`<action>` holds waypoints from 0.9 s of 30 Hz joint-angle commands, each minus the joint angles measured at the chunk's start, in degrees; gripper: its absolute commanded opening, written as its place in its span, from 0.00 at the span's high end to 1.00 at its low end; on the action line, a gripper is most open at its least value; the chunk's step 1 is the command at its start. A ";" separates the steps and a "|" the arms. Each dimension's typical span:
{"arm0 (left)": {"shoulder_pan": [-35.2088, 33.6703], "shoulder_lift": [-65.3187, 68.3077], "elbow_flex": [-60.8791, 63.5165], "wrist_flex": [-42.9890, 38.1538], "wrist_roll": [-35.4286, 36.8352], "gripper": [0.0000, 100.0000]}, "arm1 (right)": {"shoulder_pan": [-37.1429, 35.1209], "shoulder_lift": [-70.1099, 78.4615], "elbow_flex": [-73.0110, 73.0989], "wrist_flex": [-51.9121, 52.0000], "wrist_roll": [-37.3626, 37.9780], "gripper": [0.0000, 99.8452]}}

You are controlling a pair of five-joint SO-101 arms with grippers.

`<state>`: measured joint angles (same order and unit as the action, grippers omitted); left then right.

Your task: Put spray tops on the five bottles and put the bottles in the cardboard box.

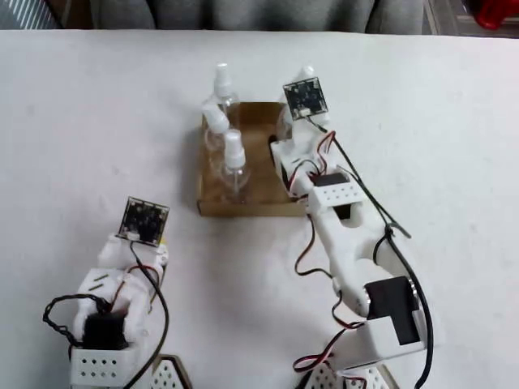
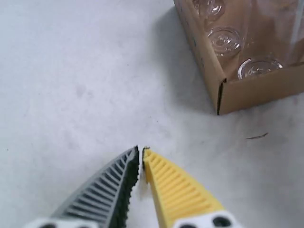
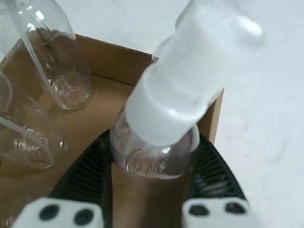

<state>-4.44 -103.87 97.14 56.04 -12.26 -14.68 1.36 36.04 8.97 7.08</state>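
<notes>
1. Bottle (image 3: 152, 159), clear, with its white spray top (image 3: 187, 85) fitted. It sits inside the cardboard box (image 1: 243, 207), close to the box wall on the right arm's side and near a corner. Cannot tell whether its base rests on the box floor.
2. Right end effector (image 3: 153, 164) is grasping that bottle, one black finger on each side of the clear body, below the top. Judged: the low grip leaves the spray top untouched and keeps the bottle roughly upright for setting down.
3. Three more capped bottles stand in the box: one at the far wall (image 1: 221, 87), one mid-box (image 1: 215, 120), one nearer the front wall (image 1: 234, 158). They form a line along the side of the box opposite the held bottle. Judged: packing them to that side leaves the other half of the box open for incoming bottles.
4. Count at the box is four bottles, against the five the task asks for. Judged: late in the task.
5. Left end effector (image 2: 141, 153) is clenched on nothing, grey and yellow fingers tip to tip. It hangs low over the bare desk (image 2: 71, 85), just off a box corner and apart from it. Judged: parked clear so the right arm has the box to itself.
6. Risk, judged: the held bottle is close to the box wall, so a careless release could tip it against the cardboard.
</notes>
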 commanded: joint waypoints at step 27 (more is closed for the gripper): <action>-0.66 -0.66 -0.18 -0.44 -0.53 0.98 | 0.13 -0.13 1.23 0.31 -3.08 0.87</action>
<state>-4.44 -103.87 97.14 56.04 -12.26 -14.68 1.36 36.04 8.97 3.21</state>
